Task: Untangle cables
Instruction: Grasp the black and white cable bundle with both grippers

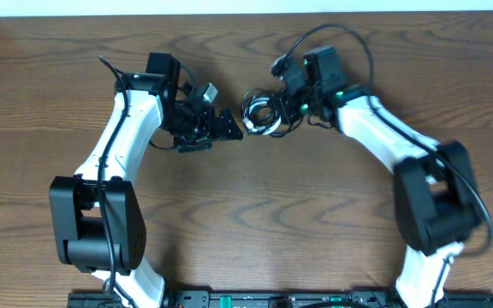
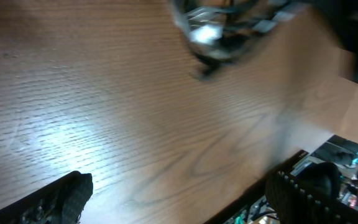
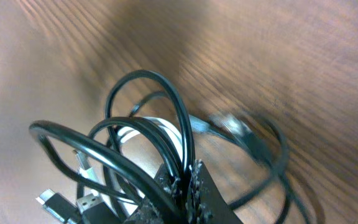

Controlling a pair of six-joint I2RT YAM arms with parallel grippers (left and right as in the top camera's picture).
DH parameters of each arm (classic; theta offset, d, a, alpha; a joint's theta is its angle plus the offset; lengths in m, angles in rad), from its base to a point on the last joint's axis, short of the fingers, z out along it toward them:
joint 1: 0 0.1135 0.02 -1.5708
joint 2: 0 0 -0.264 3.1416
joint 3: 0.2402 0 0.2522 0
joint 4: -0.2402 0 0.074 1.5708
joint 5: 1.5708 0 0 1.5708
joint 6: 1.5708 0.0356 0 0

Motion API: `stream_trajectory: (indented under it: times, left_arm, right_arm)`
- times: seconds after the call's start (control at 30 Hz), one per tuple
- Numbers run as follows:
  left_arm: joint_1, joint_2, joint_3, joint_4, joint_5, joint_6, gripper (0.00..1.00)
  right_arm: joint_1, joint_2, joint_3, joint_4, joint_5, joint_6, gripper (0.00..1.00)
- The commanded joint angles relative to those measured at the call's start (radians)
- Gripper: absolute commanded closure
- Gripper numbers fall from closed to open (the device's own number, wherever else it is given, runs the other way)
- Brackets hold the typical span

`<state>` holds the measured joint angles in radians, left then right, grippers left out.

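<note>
The black and white cables (image 1: 261,113) form one small knot at the table's back middle. My right gripper (image 1: 282,106) is shut on black loops of the knot; in the right wrist view the black cable (image 3: 138,134) loops through the closed jaws (image 3: 186,180), with the white cable (image 3: 166,132) behind and plug ends (image 3: 73,202) at lower left. My left gripper (image 1: 227,125) is open and empty just left of the knot. In the left wrist view the knot (image 2: 219,31) is blurred at the top, well ahead of the spread fingers (image 2: 179,199).
The wooden table (image 1: 255,214) stretches under both arms. Its back edge meets a white wall strip. Thick black arm wires (image 1: 349,38) arc above the right wrist.
</note>
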<state>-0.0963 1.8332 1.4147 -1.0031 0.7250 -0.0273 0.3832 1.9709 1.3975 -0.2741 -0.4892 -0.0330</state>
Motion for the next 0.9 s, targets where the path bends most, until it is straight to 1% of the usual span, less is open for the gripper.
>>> stream_trajectory:
  times: [0.0, 0.07, 0.1, 0.13, 0.17, 0.2, 0.27, 0.37, 0.43, 0.47, 0.5, 0.57, 0.6, 0.67, 0.77, 0.87]
  left_arm:
    - [-0.001, 0.009, -0.004, 0.009, 0.156, -0.019, 0.06]
    - [-0.002, 0.009, -0.003, 0.027, 0.318, 0.056, 0.07]
    - [-0.002, 0.009, -0.003, 0.032, 0.37, 0.085, 0.07]
    - [-0.002, 0.007, -0.003, 0.037, 0.468, 0.141, 0.07]
    - [-0.002, 0.002, -0.003, 0.037, 0.566, 0.206, 0.08]
    - [-0.002, -0.002, -0.003, 0.037, 0.599, 0.227, 0.08]
    - [-0.002, -0.021, -0.003, 0.037, 0.641, 0.254, 0.12]
    - [-0.001, -0.063, -0.003, 0.042, 0.635, 0.259, 0.12]
    - [-0.002, -0.079, -0.003, 0.049, 0.61, 0.259, 0.12]
    - [-0.002, -0.085, -0.003, 0.047, 0.552, 0.258, 0.12]
    - [-0.002, -0.085, -0.003, 0.042, 0.503, 0.255, 0.12]
    - [-0.002, -0.085, -0.003, 0.027, 0.379, 0.251, 0.12]
    - [-0.002, -0.085, -0.004, 0.02, 0.352, 0.251, 0.12]
    - [-0.002, -0.085, -0.003, 0.021, 0.366, 0.251, 0.12]
    - [-0.007, -0.085, -0.003, 0.022, 0.367, 0.248, 0.14]
    - [-0.029, -0.085, -0.003, 0.035, 0.459, 0.232, 0.26]
  right_arm:
    - [-0.004, -0.175, 0.009, -0.044, -0.04, 0.101, 0.99]
    - [-0.004, -0.219, 0.009, -0.095, -0.037, 0.1, 0.99]
    - [-0.004, -0.232, 0.009, -0.115, -0.033, 0.1, 0.99]
    - [-0.004, -0.243, 0.009, -0.144, -0.016, 0.105, 0.99]
    - [-0.004, -0.253, 0.009, -0.193, 0.061, 0.16, 0.99]
    - [-0.004, -0.253, 0.009, -0.21, 0.096, 0.191, 0.99]
    - [-0.004, -0.25, 0.008, -0.256, 0.154, 0.254, 0.99]
    - [-0.004, -0.25, 0.008, -0.284, 0.151, 0.274, 0.99]
    - [-0.003, -0.25, 0.008, -0.291, 0.08, 0.275, 0.99]
    - [-0.002, -0.25, 0.008, -0.294, -0.036, 0.275, 0.99]
    - [-0.001, -0.25, 0.008, -0.296, -0.087, 0.275, 0.99]
    - [0.005, -0.25, 0.008, -0.323, -0.159, 0.275, 0.99]
    - [0.01, -0.25, 0.008, -0.354, -0.16, 0.274, 0.99]
    - [0.022, -0.25, 0.008, -0.401, -0.137, 0.256, 0.99]
    - [0.026, -0.25, 0.008, -0.407, -0.131, 0.257, 0.99]
    - [0.038, -0.25, 0.008, -0.408, -0.131, 0.257, 0.99]
